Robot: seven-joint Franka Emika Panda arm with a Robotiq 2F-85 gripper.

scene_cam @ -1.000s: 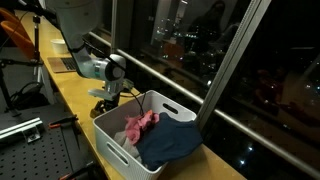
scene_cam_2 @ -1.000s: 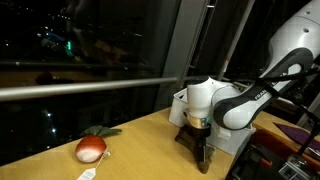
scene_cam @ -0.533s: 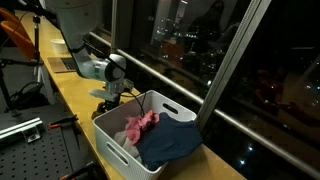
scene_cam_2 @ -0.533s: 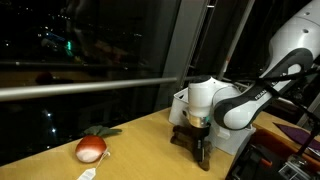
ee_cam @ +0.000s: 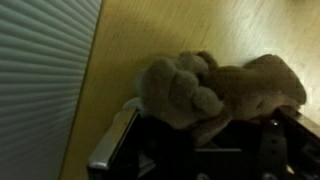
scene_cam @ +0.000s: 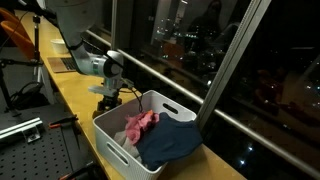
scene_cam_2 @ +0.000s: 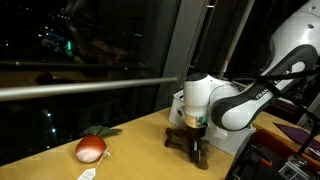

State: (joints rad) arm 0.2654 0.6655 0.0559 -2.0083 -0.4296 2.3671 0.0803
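Observation:
In the wrist view a brown plush toy (ee_cam: 215, 88) lies on the wooden counter (ee_cam: 150, 30), its lower part down between the dark fingers. My gripper (ee_cam: 200, 140) is shut on it. In both exterior views the gripper (scene_cam: 107, 98) (scene_cam_2: 191, 142) points straight down at the counter top, right beside the white basket (scene_cam: 112, 140). The toy shows there only as a dark lump under the fingers.
The white slatted basket (ee_cam: 40, 90) holds pink cloth (scene_cam: 140, 125) and blue cloth (scene_cam: 168, 142). A red round fruit with a leaf (scene_cam_2: 91, 150) lies on the counter (scene_cam_2: 140, 150) toward the window. A dark window with a metal rail (scene_cam_2: 90, 90) runs behind.
The fingers have closed in on the plush toy; the arm has hardly shifted over the counter.

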